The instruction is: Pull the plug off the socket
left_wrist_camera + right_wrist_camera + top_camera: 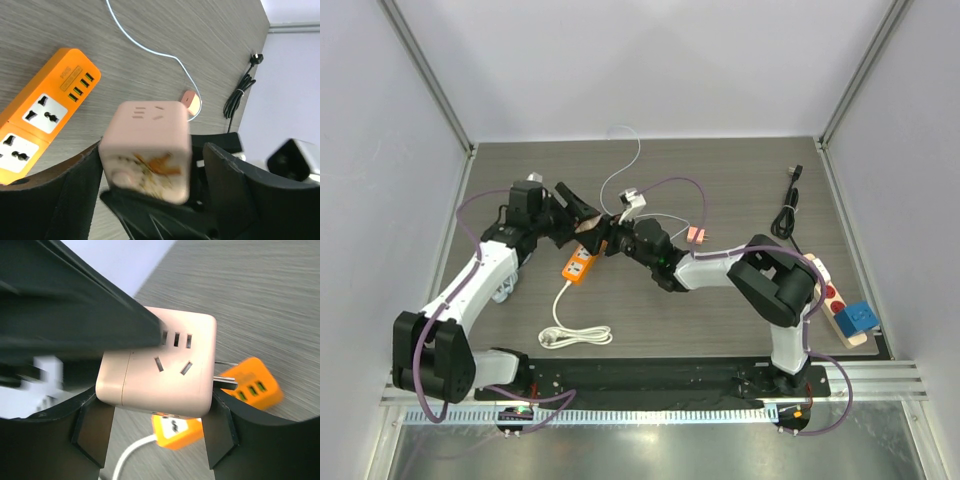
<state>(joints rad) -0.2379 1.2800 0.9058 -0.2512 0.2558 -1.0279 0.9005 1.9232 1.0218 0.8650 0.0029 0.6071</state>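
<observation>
Currently: plug [857,317] seated in socket [830,292] at the bench's [720,180] near right corner, untouched. Mid-bench, right gripper [155,401] clamps a pink cube [160,360]; left gripper [152,150] stands wide around the same cube.

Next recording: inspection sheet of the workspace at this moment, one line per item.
Surface: grey wood-grain table.
Job's things: dark blue plug sits on the beige power strip, right edge; neither gripper near.
Clutter: orange power strip; pink cube adapter; small pink connector; small white adapter.
Grippers: right gripper clamps the pink cube adapter; left gripper straddles it, gap at one finger.
Cables: coiled white cable; bundled black cord.
Surroundings: white walls, metal corner posts.
</observation>
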